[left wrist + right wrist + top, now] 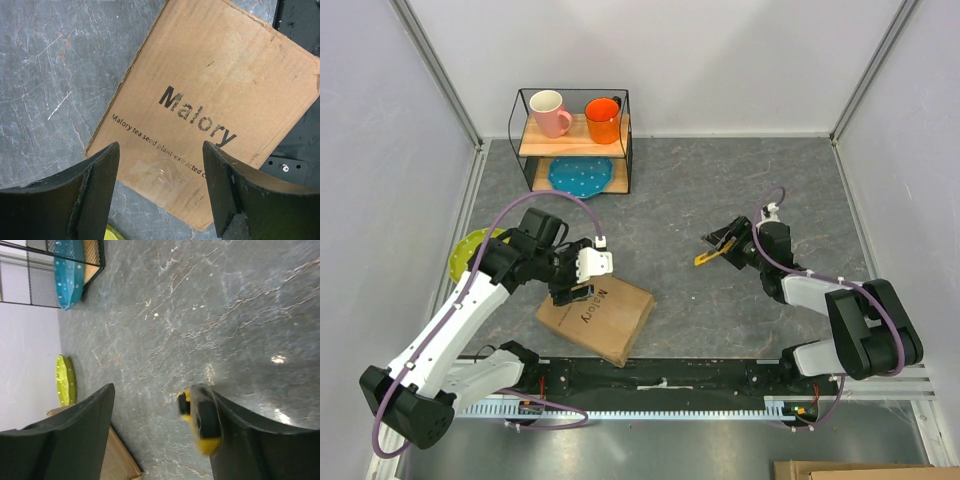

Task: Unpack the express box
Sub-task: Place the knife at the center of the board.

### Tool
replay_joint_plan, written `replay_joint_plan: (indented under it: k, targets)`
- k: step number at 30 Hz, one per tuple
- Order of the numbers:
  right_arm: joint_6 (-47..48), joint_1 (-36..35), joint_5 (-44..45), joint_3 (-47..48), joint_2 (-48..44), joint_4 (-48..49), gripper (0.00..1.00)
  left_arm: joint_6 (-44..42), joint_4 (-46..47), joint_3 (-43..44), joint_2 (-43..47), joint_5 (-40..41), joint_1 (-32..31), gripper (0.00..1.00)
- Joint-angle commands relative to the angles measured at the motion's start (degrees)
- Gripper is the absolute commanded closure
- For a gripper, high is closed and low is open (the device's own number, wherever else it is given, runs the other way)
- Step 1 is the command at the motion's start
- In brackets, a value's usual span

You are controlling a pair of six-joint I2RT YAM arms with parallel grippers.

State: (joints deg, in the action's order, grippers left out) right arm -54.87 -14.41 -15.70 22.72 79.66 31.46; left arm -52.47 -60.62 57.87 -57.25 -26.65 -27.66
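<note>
The express box (600,318) is a brown cardboard carton lying at the near edge of the table, with dark "Malory" print facing up (210,100). My left gripper (570,293) hangs just above the box's left end, jaws open and empty (160,150); I see clear tape on the box between the fingers. My right gripper (722,243) is open at mid-table (160,395). A yellow and black utility knife (202,420) shows blurred against one of its fingers, and in the top view (707,258) it sticks out just left of the gripper. A corner of the box shows in the right wrist view (117,460).
A wire rack (575,150) stands at the back with a pink mug (550,112), an orange mug (603,120) and a blue dotted plate (580,174). A lime-green plate (470,250) lies by the left wall behind my left arm. The black base rail (700,372) runs along the near edge.
</note>
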Motion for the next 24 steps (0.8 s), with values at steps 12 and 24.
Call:
replay_joint_plan:
  k: [12, 24]
  targets:
    - [21.29, 1.85, 27.47, 22.19, -16.89, -49.47, 0.02, 3.25, 2.61, 0.05, 1.18, -0.51, 0.41, 0.26]
    - [24.02, -3.15, -12.85, 8.67, -32.90, -31.91, 0.02, 3.69, 6.66, 3.13, -6.90, 5.39, 14.18, 0.36]
